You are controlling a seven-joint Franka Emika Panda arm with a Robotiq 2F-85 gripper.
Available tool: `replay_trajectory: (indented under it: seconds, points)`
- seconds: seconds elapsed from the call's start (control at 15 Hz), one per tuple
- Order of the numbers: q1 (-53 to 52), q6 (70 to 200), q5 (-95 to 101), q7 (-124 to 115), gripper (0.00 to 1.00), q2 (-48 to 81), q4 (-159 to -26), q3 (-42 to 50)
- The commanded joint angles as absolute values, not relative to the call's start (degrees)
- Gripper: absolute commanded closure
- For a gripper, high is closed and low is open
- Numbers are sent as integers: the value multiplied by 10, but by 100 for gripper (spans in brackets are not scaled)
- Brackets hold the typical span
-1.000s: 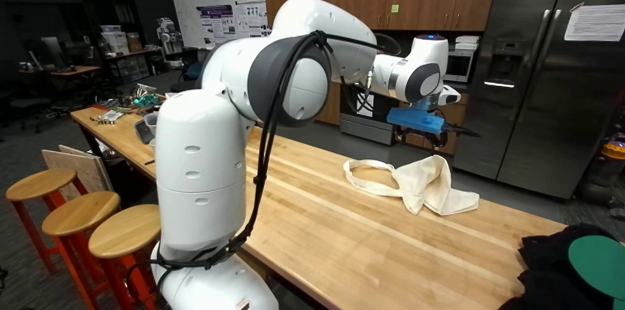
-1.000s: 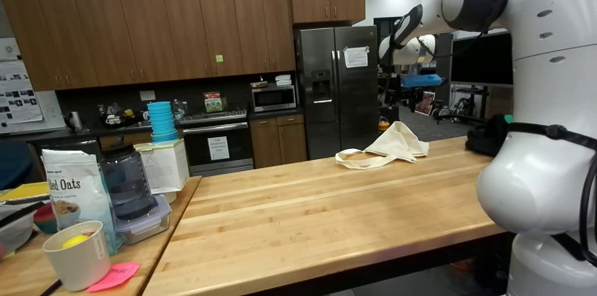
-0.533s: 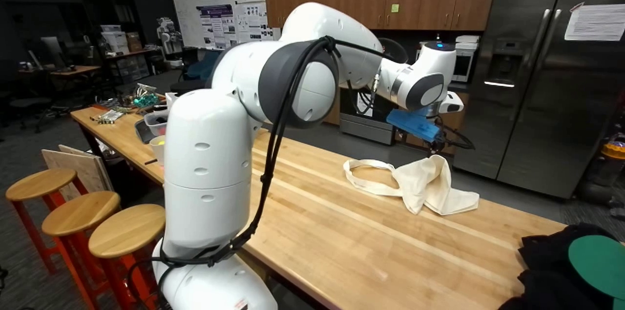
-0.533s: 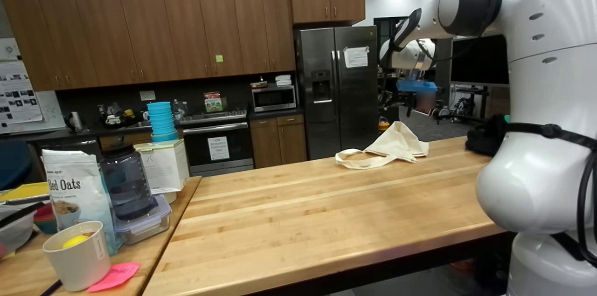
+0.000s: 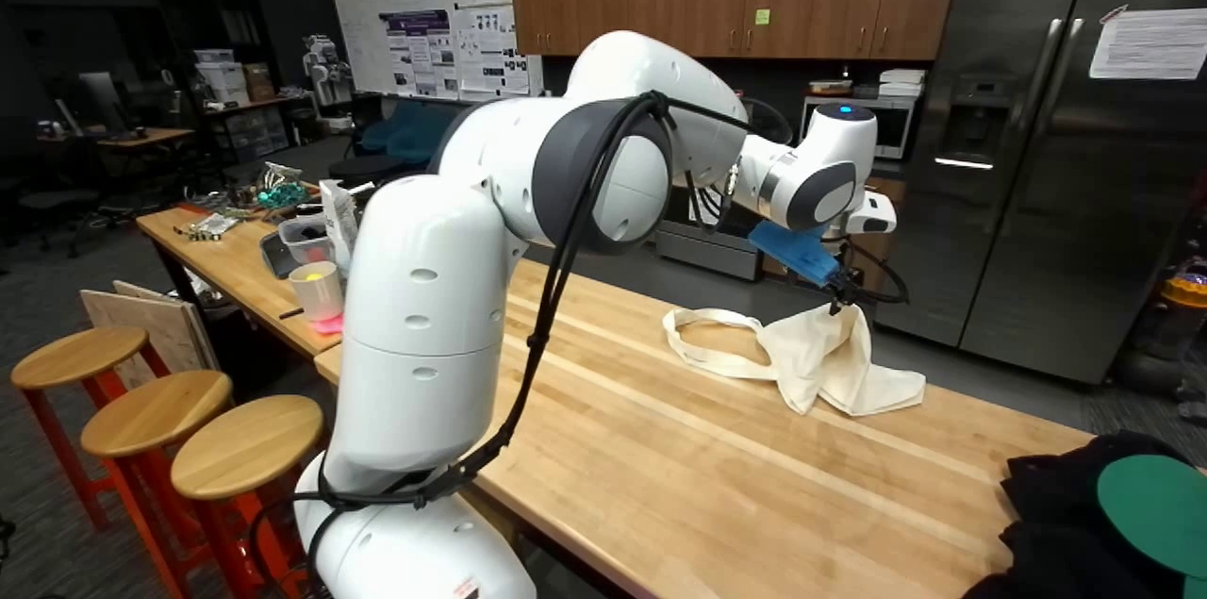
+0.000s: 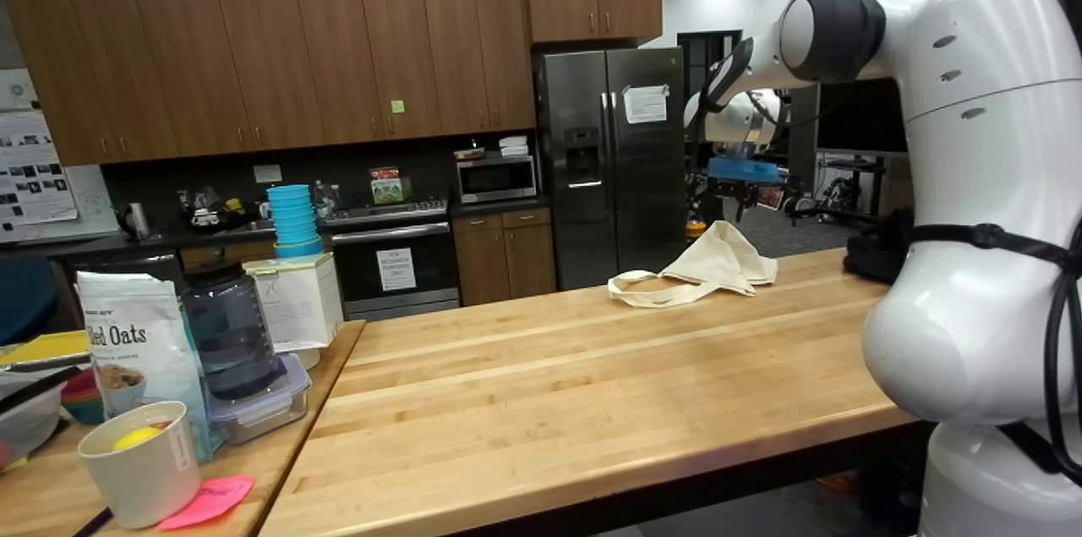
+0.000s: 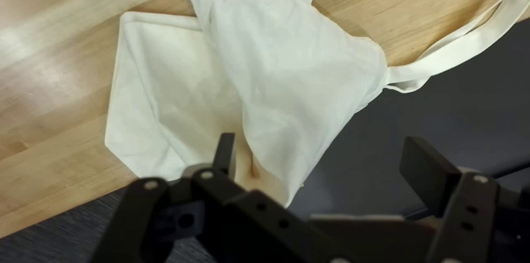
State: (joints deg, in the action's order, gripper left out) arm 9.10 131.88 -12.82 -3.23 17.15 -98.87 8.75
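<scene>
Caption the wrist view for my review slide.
Open claw close to a rumpled cream cloth bag on a wooden table, strap curving off at upper right.

Two fingers (image 7: 430, 177), one cloth bag (image 7: 298, 68) — three stools (image 5: 157, 411), one fridge (image 6: 613, 199), one microwave (image 6: 497, 179).

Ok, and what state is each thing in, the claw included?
Claw, open
Cloth bag, crumpled, partly peaked up
Fridge, shut
Upper cabinets, shut
Lower cabinets, shut
Oven, shut
Microwave, shut
Blue containers, stacked
Oats pouch, upright
Beige cup, upright, not empty
Dark jar, upright
Clear container, covered
</scene>
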Motion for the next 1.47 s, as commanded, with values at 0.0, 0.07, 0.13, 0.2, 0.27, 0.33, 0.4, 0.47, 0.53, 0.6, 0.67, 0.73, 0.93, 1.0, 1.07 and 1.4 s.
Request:
replay_trajectory:
  seconds: [0.0, 0.07, 0.13, 0.2, 0.27, 0.33, 0.4, 0.47, 0.53, 0.6, 0.67, 0.73, 0.93, 1.0, 1.07, 1.4]
  points:
    - [90, 1323, -105, -84, 0, 204, -954, 90]
    - [89, 1325, -100, -96, 0, 212, -949, 92]
    - [89, 1328, -94, -107, 0, 221, -940, 92]
    - [89, 1334, -91, -116, 0, 231, -934, 92]
    - [89, 1336, -87, -123, 0, 239, -926, 92]
    - [91, 1344, -85, -126, 0, 250, -922, 93]
    - [91, 1348, -82, -131, 0, 258, -917, 94]
    - [92, 1352, -80, -135, 0, 266, -911, 94]
    - [92, 1356, -79, -140, 0, 276, -904, 95]
    - [92, 1358, -78, -142, 0, 284, -899, 96]
    - [91, 1358, -74, -147, 0, 295, -889, 98]
    - [90, 1358, -71, -151, 0, 303, -882, 99]
    - [89, 1354, -64, -157, 26, 317, -867, 101]
    - [88, 1353, -59, -157, 29, 319, -862, 102]
    - [88, 1352, -53, -153, 30, 319, -861, 102]
    - [89, 1373, -31, -135, 67, 270, -896, 105]
